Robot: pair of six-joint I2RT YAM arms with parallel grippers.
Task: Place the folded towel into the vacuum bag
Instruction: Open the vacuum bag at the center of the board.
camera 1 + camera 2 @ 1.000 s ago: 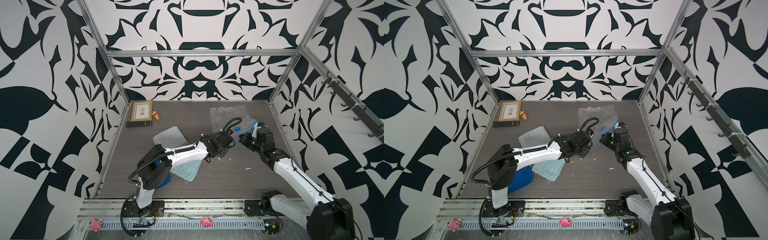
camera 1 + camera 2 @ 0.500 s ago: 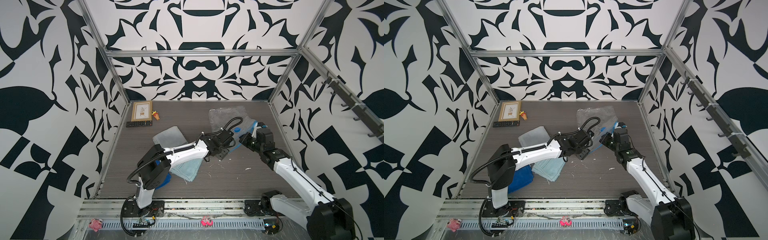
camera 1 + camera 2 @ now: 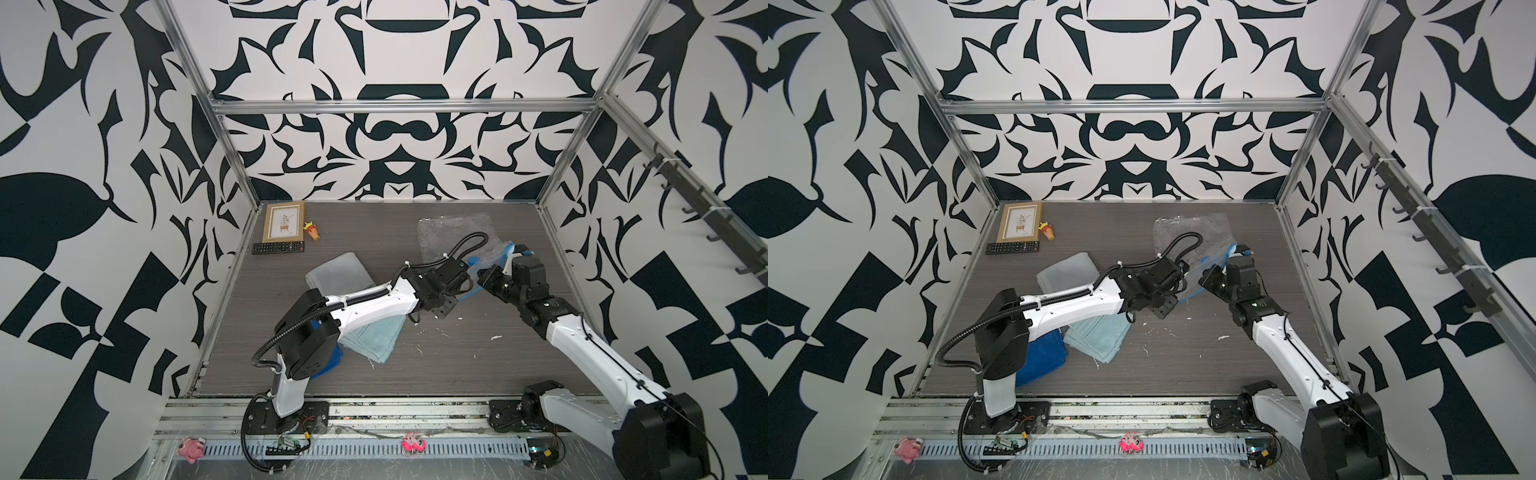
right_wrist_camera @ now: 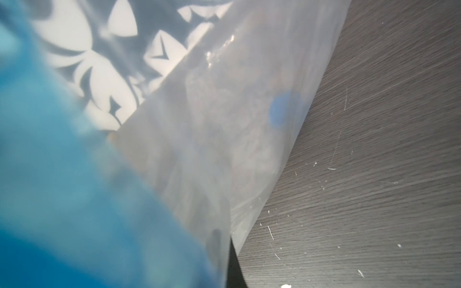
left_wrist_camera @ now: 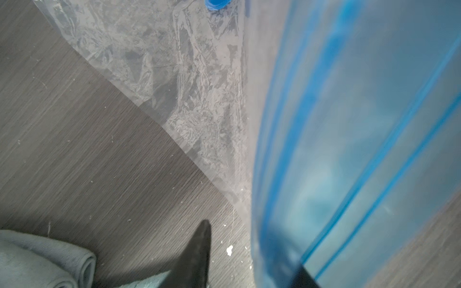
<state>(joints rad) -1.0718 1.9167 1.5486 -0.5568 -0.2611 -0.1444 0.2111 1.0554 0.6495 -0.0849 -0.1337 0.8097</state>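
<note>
Left of the vacuum bag point(image 3: 449, 232), the grey folded towel point(image 3: 338, 272) and the pale teal folded towel point(image 3: 374, 338) are lying on the worktop point(image 3: 457, 365), well apart from the bag's mouth, with nothing touching them. I can't tell which one is meant. The left end effector point(image 5: 252, 244) is narrowing from wide a second back. Its jaws are now sitting part-open either side of the bag's blue zip-seal strip point(image 5: 349, 149), and one finger point(image 5: 197, 254) is still clear of the film, so it isn't clamping yet. The arm itself is barely shifting. At the bag's near edge, the right end effector point(image 3: 481, 279) is staying clenched on the vacuum bag's mouth edge, holding it up off the worktop. Judging by this, both arms are working on opening the mouth, with the left probably taking a second hold on the strip. Towel loading isn't starting yet, so the task is at an early stage.
</note>
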